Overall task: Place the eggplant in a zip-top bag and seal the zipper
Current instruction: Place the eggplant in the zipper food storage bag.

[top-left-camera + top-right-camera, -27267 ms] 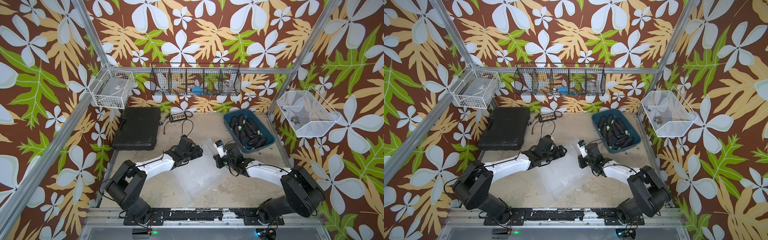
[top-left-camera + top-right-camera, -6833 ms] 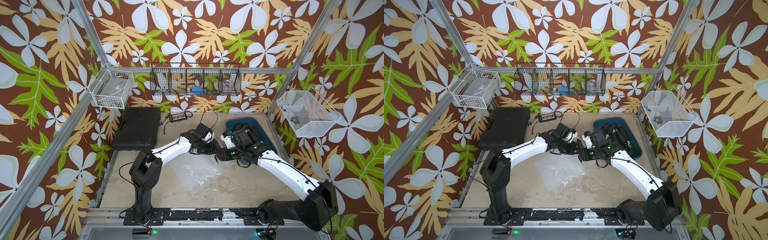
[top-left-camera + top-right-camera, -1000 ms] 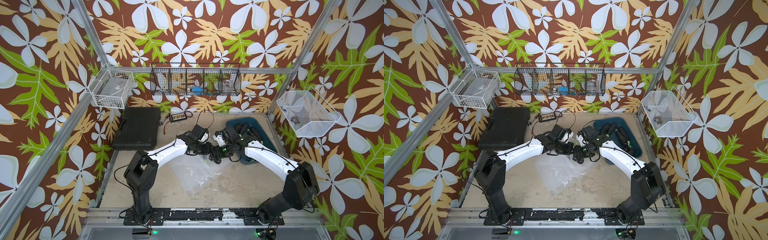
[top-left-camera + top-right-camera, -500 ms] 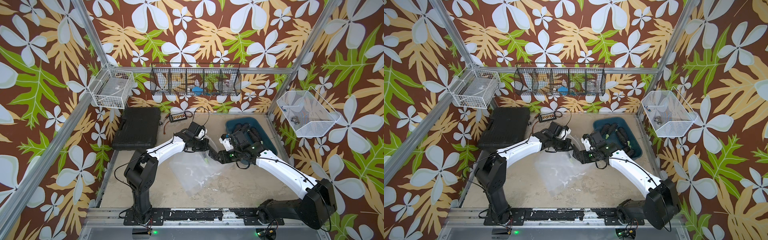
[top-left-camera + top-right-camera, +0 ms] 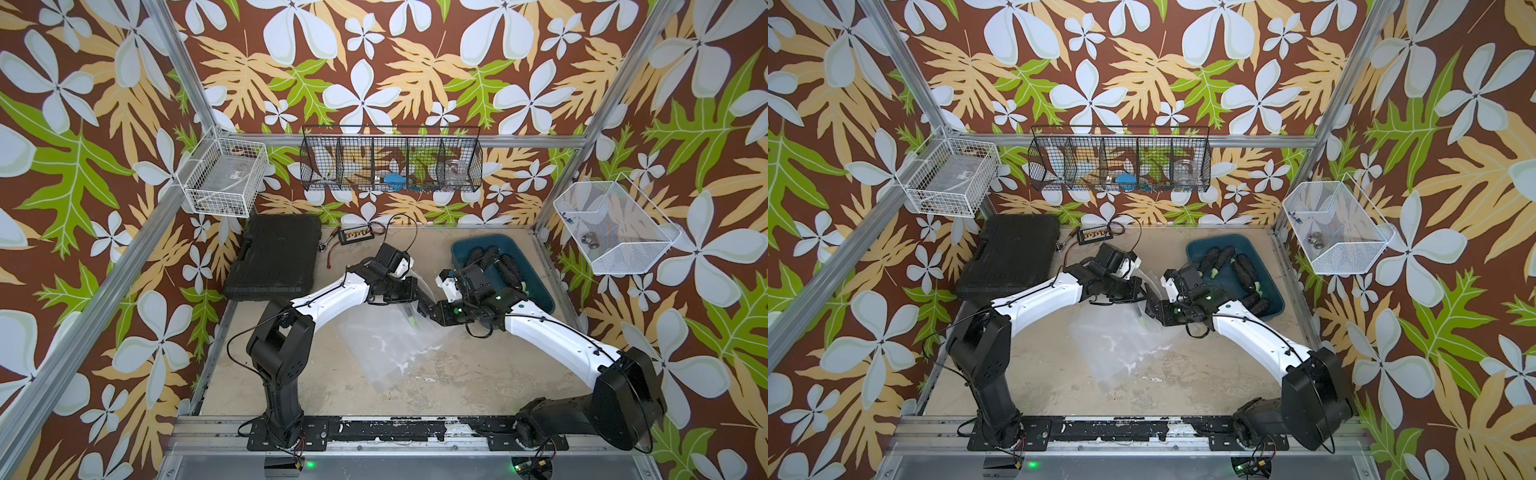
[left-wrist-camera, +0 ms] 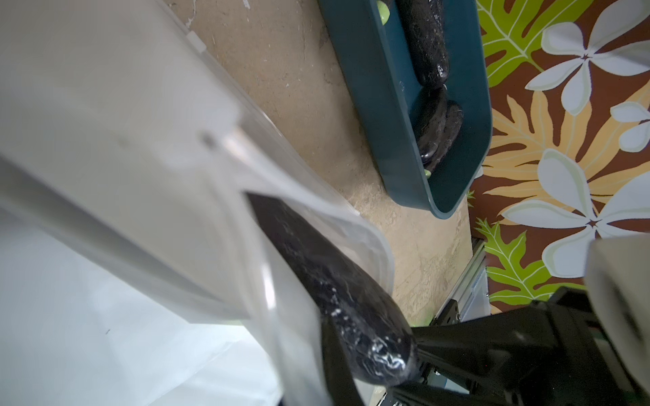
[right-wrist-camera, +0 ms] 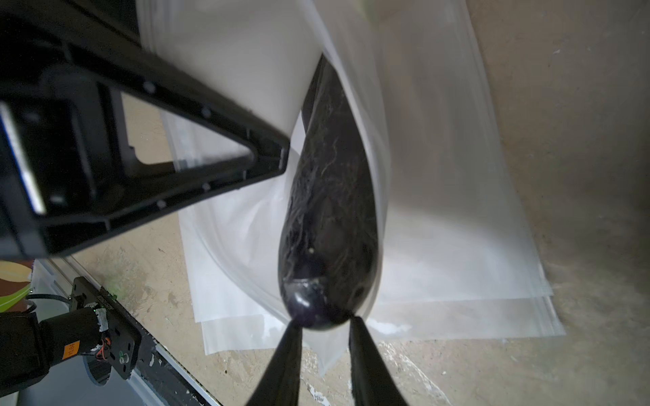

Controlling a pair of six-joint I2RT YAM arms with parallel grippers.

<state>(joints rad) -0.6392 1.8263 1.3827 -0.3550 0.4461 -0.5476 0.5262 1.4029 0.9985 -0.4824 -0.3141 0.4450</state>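
A dark purple eggplant [image 7: 330, 211] lies partway inside the mouth of the clear zip-top bag [image 7: 439, 211], rounded end outward. In the left wrist view the eggplant [image 6: 334, 291] shows through the bag's film [image 6: 140, 175]. My left gripper [image 5: 420, 296] is shut on the bag's upper edge and holds the mouth raised. My right gripper [image 7: 323, 328] stands narrowly open, both fingertips touching the eggplant's rounded end, nothing between them. In both top views the bag [image 5: 386, 345] [image 5: 1113, 345] lies flat mid-table, and the eggplant's green stem [image 5: 411, 321] and part of its dark body show.
A teal bin [image 5: 540, 299] with several more eggplants stands at the back right, close behind my right wrist. A black case [image 5: 274, 262] lies at the back left, with a small board and cables [image 5: 353, 236] beside it. Wire baskets hang on the walls.
My right gripper's jaws have opened slightly and now sit behind the eggplant's end, which lies deeper in the bag mouth. The left gripper still holds the bag's edge.
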